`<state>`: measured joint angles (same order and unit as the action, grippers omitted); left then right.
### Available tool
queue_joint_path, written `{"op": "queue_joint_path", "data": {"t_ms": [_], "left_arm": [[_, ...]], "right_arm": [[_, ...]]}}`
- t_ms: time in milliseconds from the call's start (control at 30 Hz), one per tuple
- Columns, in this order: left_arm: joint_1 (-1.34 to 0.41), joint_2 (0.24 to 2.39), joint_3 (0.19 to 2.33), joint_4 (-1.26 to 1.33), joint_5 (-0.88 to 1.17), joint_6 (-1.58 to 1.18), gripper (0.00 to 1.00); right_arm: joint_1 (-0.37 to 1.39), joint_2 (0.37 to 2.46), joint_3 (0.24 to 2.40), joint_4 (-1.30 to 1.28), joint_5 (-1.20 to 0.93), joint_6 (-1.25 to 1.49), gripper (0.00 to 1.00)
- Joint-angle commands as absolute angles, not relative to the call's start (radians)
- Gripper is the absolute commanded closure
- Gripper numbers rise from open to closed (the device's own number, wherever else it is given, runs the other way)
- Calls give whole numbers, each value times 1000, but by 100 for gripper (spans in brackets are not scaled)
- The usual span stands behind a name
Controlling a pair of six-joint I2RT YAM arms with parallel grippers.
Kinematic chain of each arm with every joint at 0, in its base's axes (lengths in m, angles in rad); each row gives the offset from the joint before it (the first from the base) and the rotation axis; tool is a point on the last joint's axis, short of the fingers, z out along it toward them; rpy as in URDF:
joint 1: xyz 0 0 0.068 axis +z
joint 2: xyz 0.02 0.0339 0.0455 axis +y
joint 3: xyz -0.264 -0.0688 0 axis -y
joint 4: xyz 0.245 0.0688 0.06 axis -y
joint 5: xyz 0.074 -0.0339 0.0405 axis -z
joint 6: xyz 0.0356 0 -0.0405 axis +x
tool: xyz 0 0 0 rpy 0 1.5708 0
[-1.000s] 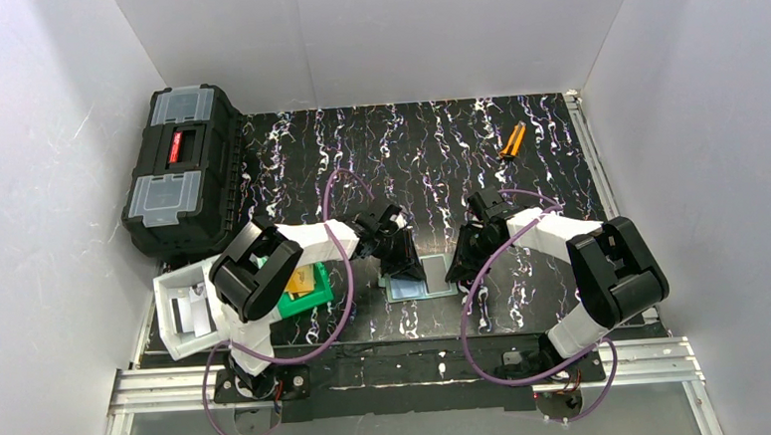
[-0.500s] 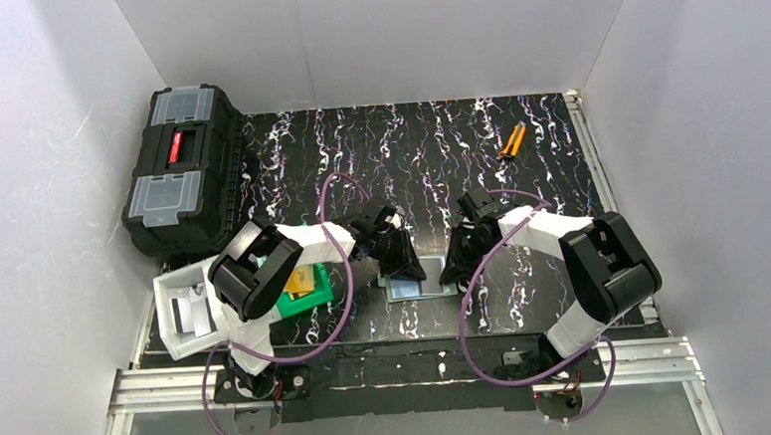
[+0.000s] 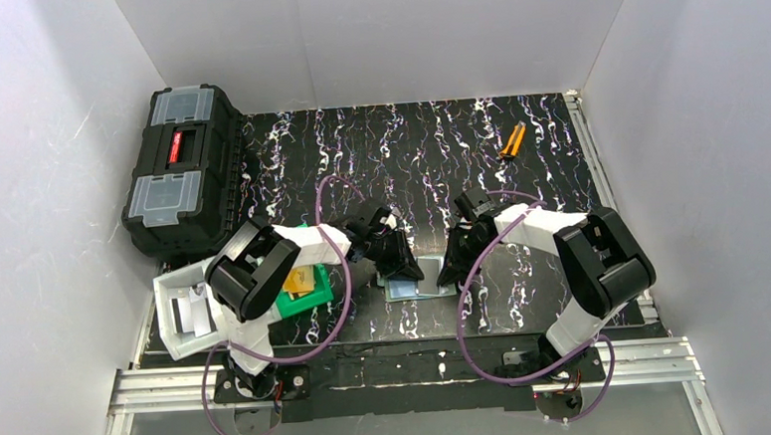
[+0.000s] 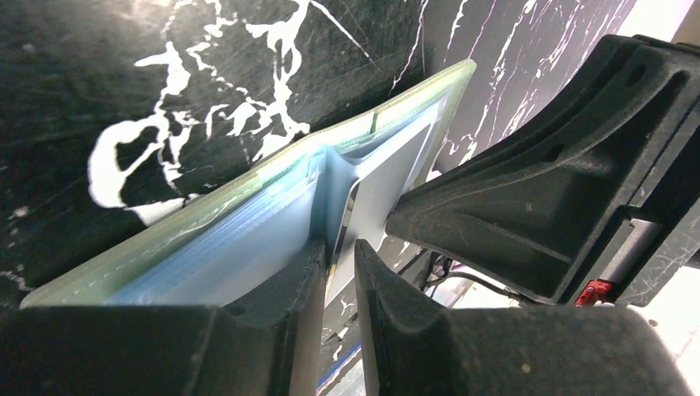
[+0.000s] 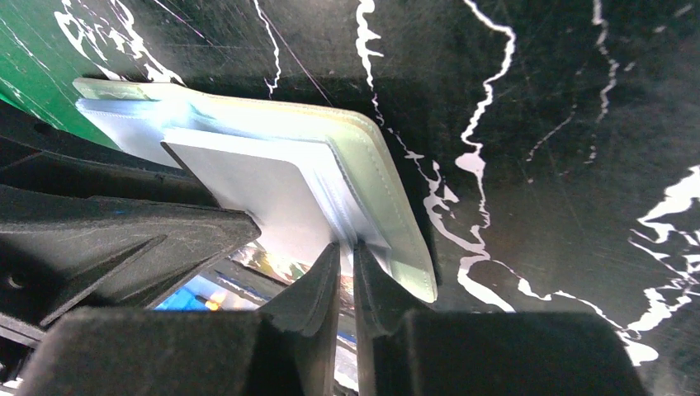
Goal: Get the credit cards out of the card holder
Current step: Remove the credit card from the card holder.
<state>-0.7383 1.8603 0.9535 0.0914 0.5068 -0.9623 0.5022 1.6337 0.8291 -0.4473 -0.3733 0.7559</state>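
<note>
**Left gripper**: jaws drawn to a thin slit, pinching an inner pocket layer of the card holder near the holder's middle.

**Right gripper**: jaws likewise almost together, nipping the stacked pocket layers at the holder's 3 o'clock edge. The two grippers face each other over the holder, close but apart.

**Card holder**: lies open, pale blue-grey inside upward, on the black marbled table. It sits at 6 o'clock of the table's middle, toward the near edge. In the right wrist view a pale grey sheet stands out of the pocket; whether it is a card or a pocket panel cannot be told.

**Surroundings**: at 9 o'clock of the holder, a green bin holds a gold-tan credit card. A white bin sits farther out at 9 o'clock. A black toolbox stands at 10 o'clock, and an orange tool lies at 1 o'clock, well apart.
</note>
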Motion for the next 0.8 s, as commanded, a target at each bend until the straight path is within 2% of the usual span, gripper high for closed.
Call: {"op": "queue_joint_path", "data": {"t_ms": [0,333,767], "left_arm": [[-716,1800,909,89,498,-965,80],[-688,1760,864,119,531,-967,79],[-666,1757,843,165,584,-971,85]], "right_arm": [[525,1705,809,-413,-306,760,84],[522,1729,812,-425,-293,761,89],[518,1745,818,-425,-294,762,91]]}}
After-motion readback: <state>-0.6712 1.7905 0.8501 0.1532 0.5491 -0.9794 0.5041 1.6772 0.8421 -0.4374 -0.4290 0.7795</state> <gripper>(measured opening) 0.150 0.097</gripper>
